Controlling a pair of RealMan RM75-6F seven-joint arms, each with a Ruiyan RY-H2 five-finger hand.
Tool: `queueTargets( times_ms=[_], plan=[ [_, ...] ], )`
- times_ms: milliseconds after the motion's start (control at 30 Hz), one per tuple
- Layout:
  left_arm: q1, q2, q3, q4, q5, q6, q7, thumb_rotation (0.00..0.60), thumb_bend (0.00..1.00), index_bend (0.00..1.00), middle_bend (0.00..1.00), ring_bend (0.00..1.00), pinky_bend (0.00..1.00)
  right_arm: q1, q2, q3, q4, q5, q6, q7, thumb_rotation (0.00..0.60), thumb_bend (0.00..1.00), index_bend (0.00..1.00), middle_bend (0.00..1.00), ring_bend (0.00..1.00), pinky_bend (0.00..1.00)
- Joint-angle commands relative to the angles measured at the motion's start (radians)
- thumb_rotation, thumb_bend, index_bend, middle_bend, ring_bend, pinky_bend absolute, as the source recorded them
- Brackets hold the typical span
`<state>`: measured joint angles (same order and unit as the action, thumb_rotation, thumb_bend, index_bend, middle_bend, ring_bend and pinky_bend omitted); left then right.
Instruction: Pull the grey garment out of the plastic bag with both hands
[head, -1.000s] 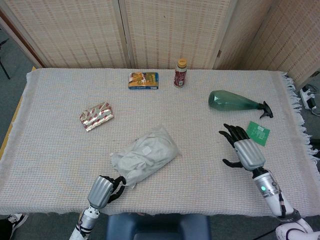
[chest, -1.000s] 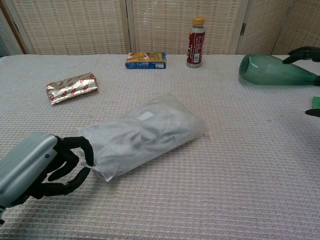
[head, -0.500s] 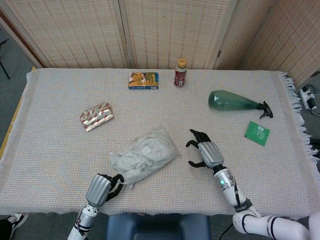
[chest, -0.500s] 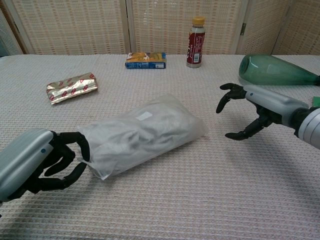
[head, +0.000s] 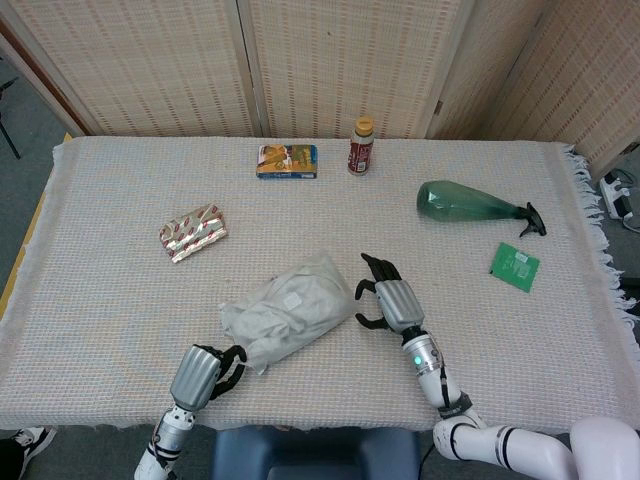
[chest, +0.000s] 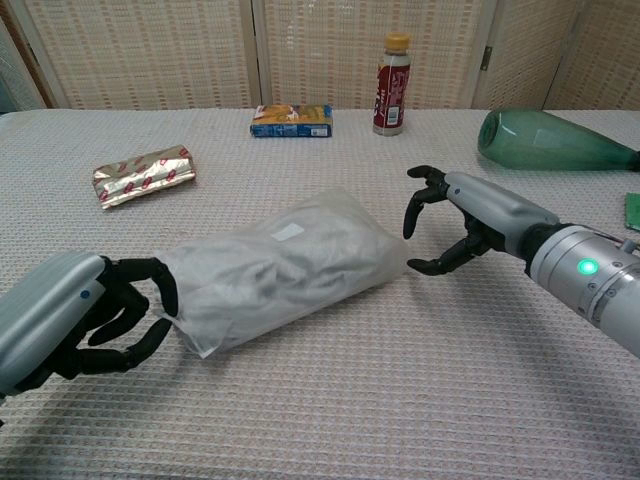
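Note:
A clear plastic bag (head: 290, 310) (chest: 280, 270) with the grey garment (chest: 255, 285) folded inside lies slantwise on the woven tablecloth, near the front edge. My left hand (head: 205, 372) (chest: 80, 320) is at the bag's near left end, its dark fingers curled and pinching the bag's edge. My right hand (head: 385, 300) (chest: 455, 225) hovers just off the bag's far right end. Its fingers are spread and curved toward the bag, and it holds nothing.
A green bottle (head: 470, 203) (chest: 545, 140) lies on its side at the right, with a green packet (head: 515, 266) nearer the edge. At the back stand a brown bottle (head: 361, 146) and a small box (head: 287, 161). A foil packet (head: 193, 232) lies left.
My right hand swept left from beside the green packet to the bag's right end. The left hand drew slightly left and the bag's near corner followed.

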<state>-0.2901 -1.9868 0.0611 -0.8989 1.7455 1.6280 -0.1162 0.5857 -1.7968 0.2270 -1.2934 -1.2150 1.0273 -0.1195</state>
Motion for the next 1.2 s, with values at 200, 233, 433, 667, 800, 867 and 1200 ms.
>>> queueTargets(
  times_ms=[200,233,433,667,800,867,1200],
  plan=[
    [-0.004,0.005,-0.008,0.001,-0.006,-0.005,-0.008,0.599,0.55,0.81,1.00,1.00,1.00,0.032,-0.060,0.017,0.074,0.024,-0.018,-0.005,0.600,0.22,0.50,0.00,0.00,0.00],
    [-0.005,0.005,-0.009,0.001,-0.007,-0.006,-0.011,0.600,0.55,0.81,1.00,1.00,1.00,0.035,-0.067,0.017,0.081,0.025,-0.019,-0.004,0.600,0.22,0.50,0.00,0.00,0.00],
    [-0.009,0.012,-0.018,0.004,-0.013,-0.005,-0.022,0.600,0.55,0.81,1.00,1.00,1.00,0.041,-0.097,0.026,0.120,0.024,-0.003,0.006,0.600,0.30,0.60,0.00,0.00,0.00],
    [-0.009,0.017,-0.021,0.012,-0.018,-0.005,-0.030,0.600,0.55,0.80,1.00,1.00,1.00,0.041,-0.099,0.033,0.129,0.033,0.003,0.001,0.600,0.35,0.67,0.01,0.00,0.00],
    [-0.010,0.017,-0.023,0.014,-0.019,-0.003,-0.034,0.599,0.55,0.80,1.00,1.00,1.00,0.042,-0.090,0.034,0.124,0.043,-0.005,-0.011,0.600,0.35,0.68,0.02,0.00,0.00],
    [-0.011,0.018,-0.024,0.015,-0.019,-0.002,-0.033,0.599,0.55,0.81,1.00,1.00,1.00,0.043,-0.086,0.035,0.122,0.048,-0.010,-0.017,0.600,0.36,0.68,0.02,0.00,0.00],
    [-0.011,0.027,-0.026,0.020,-0.020,0.006,-0.044,0.600,0.55,0.80,1.00,1.00,1.00,0.040,-0.056,0.041,0.096,0.072,-0.027,-0.017,0.600,0.36,0.66,0.02,0.00,0.00]
  ],
)
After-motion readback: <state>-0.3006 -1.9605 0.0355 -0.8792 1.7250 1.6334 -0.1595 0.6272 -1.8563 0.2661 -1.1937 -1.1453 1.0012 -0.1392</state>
